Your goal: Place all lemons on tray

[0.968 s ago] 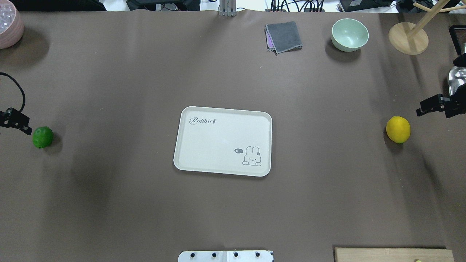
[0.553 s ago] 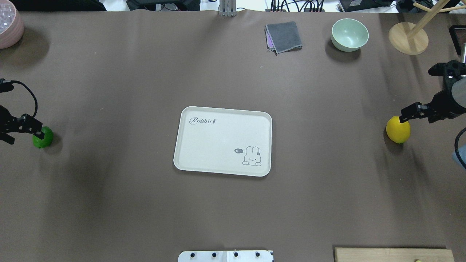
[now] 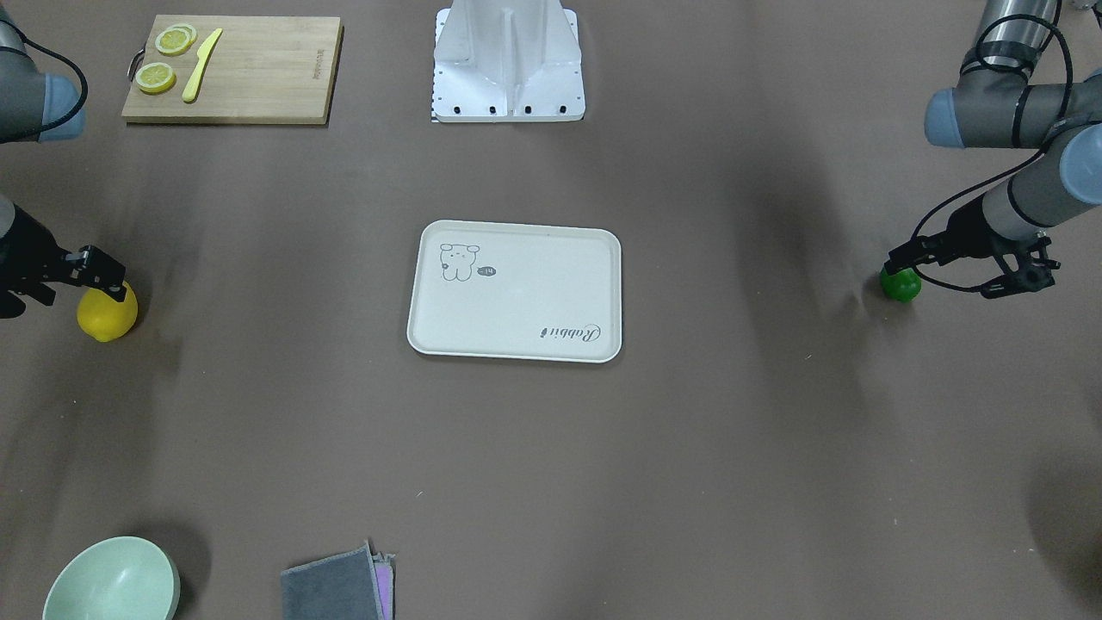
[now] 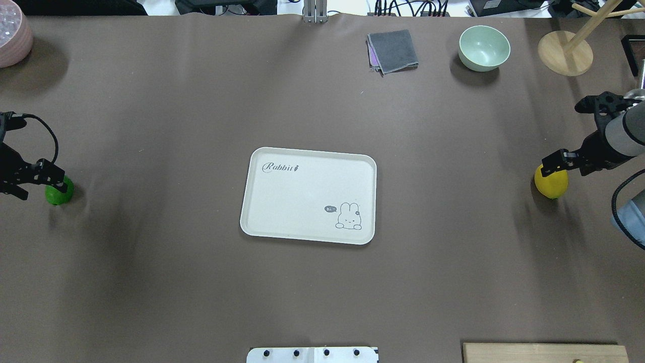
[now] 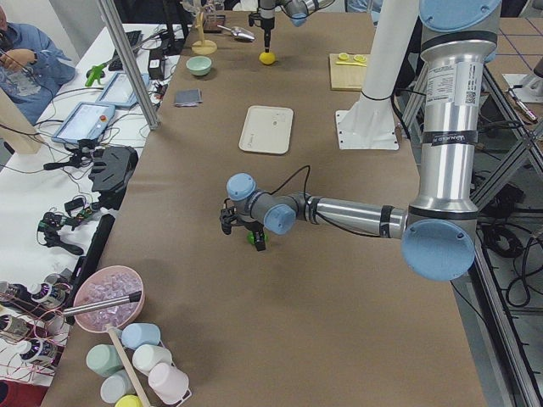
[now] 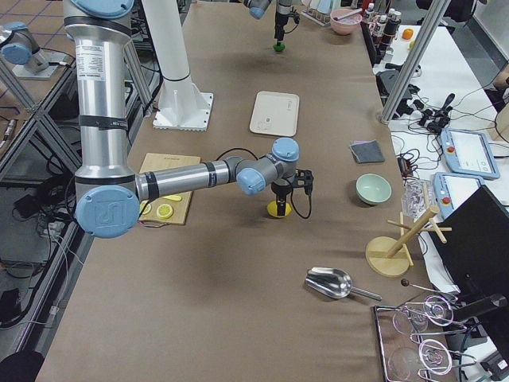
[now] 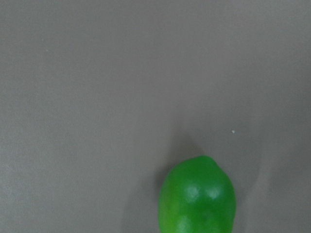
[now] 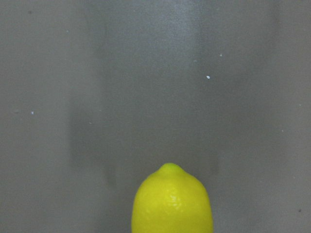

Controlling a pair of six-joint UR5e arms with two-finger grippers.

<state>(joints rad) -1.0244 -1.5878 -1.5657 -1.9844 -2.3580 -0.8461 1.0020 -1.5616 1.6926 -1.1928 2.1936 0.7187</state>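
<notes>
The cream tray (image 4: 307,194) with the "Rabbit" script lies at the table's middle and holds nothing; it also shows in the front view (image 3: 516,293). The green lemon (image 4: 60,194) rests on the table at the far left, and the left wrist view (image 7: 198,199) sees it close. My left gripper (image 4: 53,177) hangs right over it, open, not holding it. The yellow lemon (image 4: 551,184) rests at the far right, and the right wrist view (image 8: 172,201) sees it close. My right gripper (image 4: 553,164) is right above its top, open.
A wooden cutting board (image 3: 228,69) with lemon slices and a yellow knife sits near the robot's right. A green bowl (image 4: 484,48), a grey cloth (image 4: 393,50), a wooden stand (image 4: 564,53) and a pink bowl (image 4: 12,35) line the far edge.
Both grippers have moved inward from the table's ends until they stand over their lemons. Neither lemon nor the tray has moved.
</notes>
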